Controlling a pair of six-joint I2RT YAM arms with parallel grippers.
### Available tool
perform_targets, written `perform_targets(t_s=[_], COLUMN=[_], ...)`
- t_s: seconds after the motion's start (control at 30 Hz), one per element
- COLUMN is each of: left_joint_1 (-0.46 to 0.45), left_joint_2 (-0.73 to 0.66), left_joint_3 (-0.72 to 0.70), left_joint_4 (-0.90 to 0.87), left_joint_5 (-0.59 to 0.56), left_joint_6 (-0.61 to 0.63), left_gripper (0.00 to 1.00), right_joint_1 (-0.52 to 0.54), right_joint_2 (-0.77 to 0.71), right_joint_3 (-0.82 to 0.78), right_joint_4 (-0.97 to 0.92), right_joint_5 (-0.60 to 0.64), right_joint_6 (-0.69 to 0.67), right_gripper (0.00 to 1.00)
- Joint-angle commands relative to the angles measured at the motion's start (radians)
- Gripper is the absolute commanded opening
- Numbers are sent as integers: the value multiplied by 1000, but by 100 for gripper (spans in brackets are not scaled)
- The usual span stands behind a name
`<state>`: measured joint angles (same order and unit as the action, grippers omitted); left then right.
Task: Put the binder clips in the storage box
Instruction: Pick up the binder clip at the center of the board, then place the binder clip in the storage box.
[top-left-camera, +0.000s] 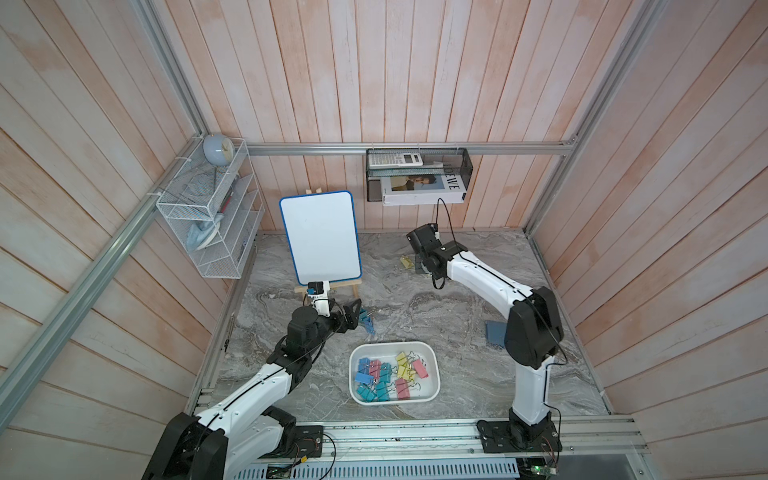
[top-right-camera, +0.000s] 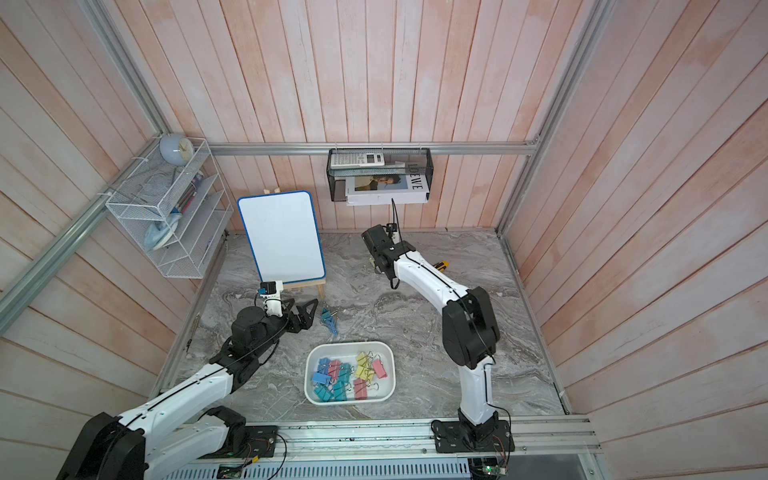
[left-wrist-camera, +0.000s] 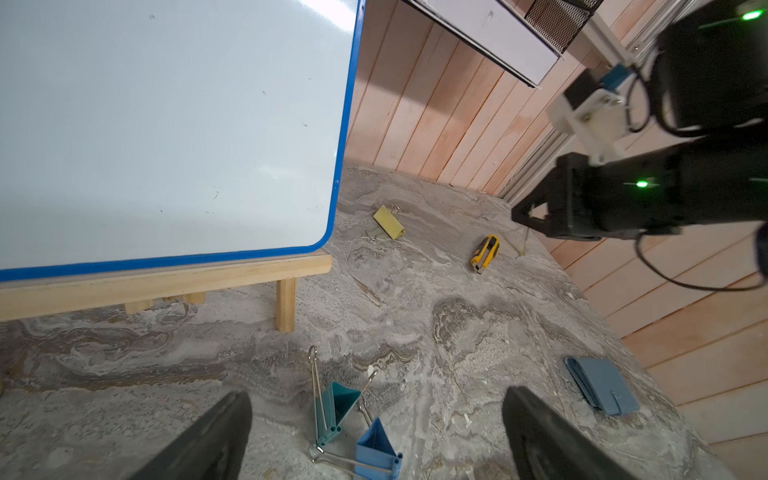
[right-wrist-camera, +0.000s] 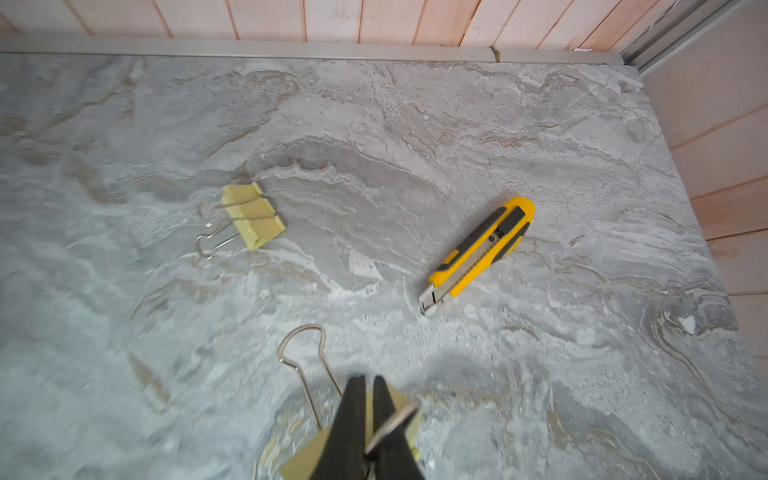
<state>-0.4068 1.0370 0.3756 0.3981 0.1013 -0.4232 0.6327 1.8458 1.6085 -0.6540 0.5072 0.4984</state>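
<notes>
**Yellow clip pinched**

Right fingers (right-wrist-camera: 353, 419) are closed on a pale yellow binder clip's (right-wrist-camera: 305, 459) wire handle, far behind the shallow white plastic storage box (top-left-camera: 435, 376). Left fingers (left-wrist-camera: 216, 432) gape wide just beside a teal clip (left-wrist-camera: 338, 405) and a blue clip (left-wrist-camera: 376, 446) near the box, which holds pastel clips (top-left-camera: 388, 376).

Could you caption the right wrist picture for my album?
Right gripper shut on a yellow binder clip; another yellow clip and a utility knife lie beyond.
</notes>
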Motion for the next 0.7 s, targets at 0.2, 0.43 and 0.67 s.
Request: perform_targets(t_s=[0.2,0.43,0.67], left_joint_1=[-3,-3,-3], left_joint_2=[-20,-52,-70], left_joint_3=[16,23,15], left_joint_4=[-18,-63,-88], left_joint_5=[2,-19,-81], left_joint_6=[1,28,65], left_gripper=[100,100,100], right_joint_1=[153,378,543], right_joint_2=[-519,-639,-586], right_joint_3=[-541,-699,-761], right_joint_4=[188,239,317], right_joint_5=[-231,-227,-179], right_joint_6=[101,196,288], right_gripper=[3,3,3])
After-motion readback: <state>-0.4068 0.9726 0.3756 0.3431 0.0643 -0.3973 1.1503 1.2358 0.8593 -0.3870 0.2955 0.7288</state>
